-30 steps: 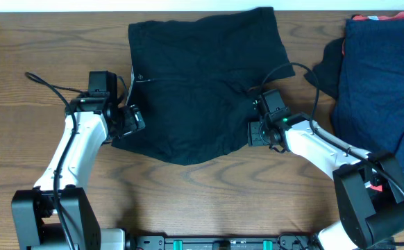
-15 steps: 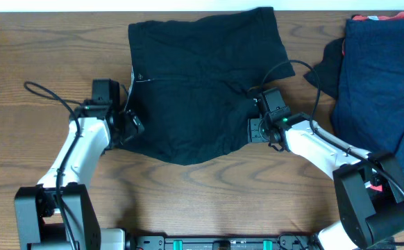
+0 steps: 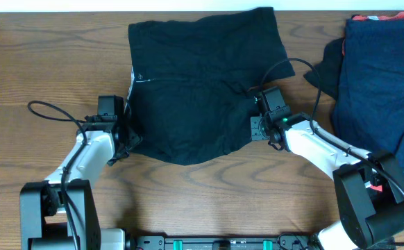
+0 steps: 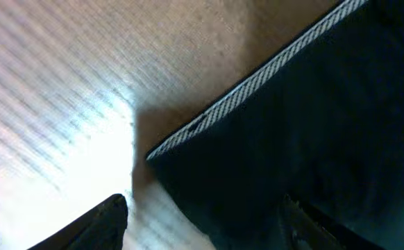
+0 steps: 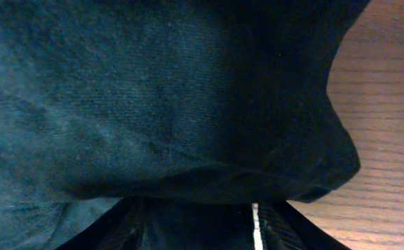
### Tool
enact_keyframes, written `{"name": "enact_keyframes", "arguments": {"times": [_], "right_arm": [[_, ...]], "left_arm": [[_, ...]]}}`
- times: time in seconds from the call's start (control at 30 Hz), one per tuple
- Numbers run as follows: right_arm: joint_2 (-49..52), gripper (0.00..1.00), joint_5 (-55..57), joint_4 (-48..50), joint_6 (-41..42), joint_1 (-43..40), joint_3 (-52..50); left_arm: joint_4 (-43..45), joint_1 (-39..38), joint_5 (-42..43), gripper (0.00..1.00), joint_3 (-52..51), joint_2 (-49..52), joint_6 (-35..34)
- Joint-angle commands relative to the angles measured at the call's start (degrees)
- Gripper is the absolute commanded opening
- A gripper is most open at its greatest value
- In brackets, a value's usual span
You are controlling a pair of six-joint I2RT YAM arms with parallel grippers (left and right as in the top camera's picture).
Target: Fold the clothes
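Observation:
The black shorts (image 3: 198, 90) lie spread flat in the middle of the table. My left gripper (image 3: 123, 133) is at their lower left edge. In the left wrist view its fingers (image 4: 205, 222) are apart, with the shorts' white-striped hem (image 4: 257, 76) and dark corner between them. My right gripper (image 3: 257, 128) is at the shorts' right edge. Its fingers (image 5: 198, 226) are apart with bunched black fabric (image 5: 160, 104) between and ahead of them. Navy-blue pieces (image 3: 382, 83), another black piece (image 3: 327, 69) and a red edge (image 3: 386, 17) lie at the far right.
Bare wooden table (image 3: 42, 62) surrounds the shorts to the left and front. The arm bases (image 3: 209, 243) stand at the front edge. Each arm's cable loops above it, one (image 3: 49, 107) at the left and one (image 3: 296, 66) at the right.
My left gripper has moved down along the shorts' left edge toward the lower corner. My right gripper has shifted only slightly at the right edge. The shorts lie as before.

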Motion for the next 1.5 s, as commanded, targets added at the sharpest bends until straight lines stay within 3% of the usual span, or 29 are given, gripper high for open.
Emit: {"name": "enact_keyframes", "arguments": {"times": [0.0, 0.23, 0.47, 0.57, 0.6, 0.63, 0.67, 0.7, 0.73, 0.93, 1.27, 1.47], "right_arm": [[0.1, 0.51, 1.0, -0.1, 0.3, -0.2, -0.1], [0.4, 0.52, 0.2, -0.9, 0.4, -0.2, -0.7], [2.4, 0.52, -1.8, -4.1, 2.2, -0.2, -0.7], [2.5, 0.51, -2.4, -4.3, 2.3, -0.2, -0.7], [2.5, 0.47, -2.4, -4.3, 2.3, -0.2, -0.7], [2.5, 0.29, -2.4, -4.1, 2.3, -0.2, -0.7], [2.5, 0.15, -2.4, -4.0, 2.3, -0.3, -0.7], [2.5, 0.02, -2.2, -3.8, 2.3, -0.5, -0.7], [2.4, 0.01, -2.2, -3.6, 2.3, -0.8, -0.6], [-2.1, 0.01, -2.4, -7.8, 2.0, -4.4, 1.7], [-21.1, 0.01, -2.5, -27.5, -2.4, -16.2, 8.3], [-28.8, 0.01, -5.4, -34.3, -4.2, -18.5, 8.7]], "left_arm": [[2.3, 0.3, -0.1, 0.71, -1.9, 0.5, -0.9], [4.3, 0.3, -0.1, 0.69, -2.4, 1.1, -2.1], [5.0, -1.1, 1.0, 0.45, -2.4, 4.3, -3.3], [5.9, -1.7, 1.0, 0.28, -2.4, 6.0, -3.3], [6.1, -1.9, 1.0, 0.21, -2.4, 6.5, -3.3], [6.3, -2.1, 1.0, 0.1, -2.4, 6.8, -3.2], [6.5, -2.2, 1.0, 0.06, -2.4, 6.8, -2.8], [6.6, -2.1, 1.0, 0.06, -2.4, 6.8, -2.8], [6.8, -2.1, 1.0, 0.06, -2.4, 6.6, -2.4], [5.5, -2.1, 1.0, 0.06, -1.8, 1.7, 1.3], [-2.4, -2.1, 3.0, 0.06, -1.8, -21.7, 1.9], [-4.9, -2.1, 3.0, 0.06, -1.8, -33.2, 1.9]]}}
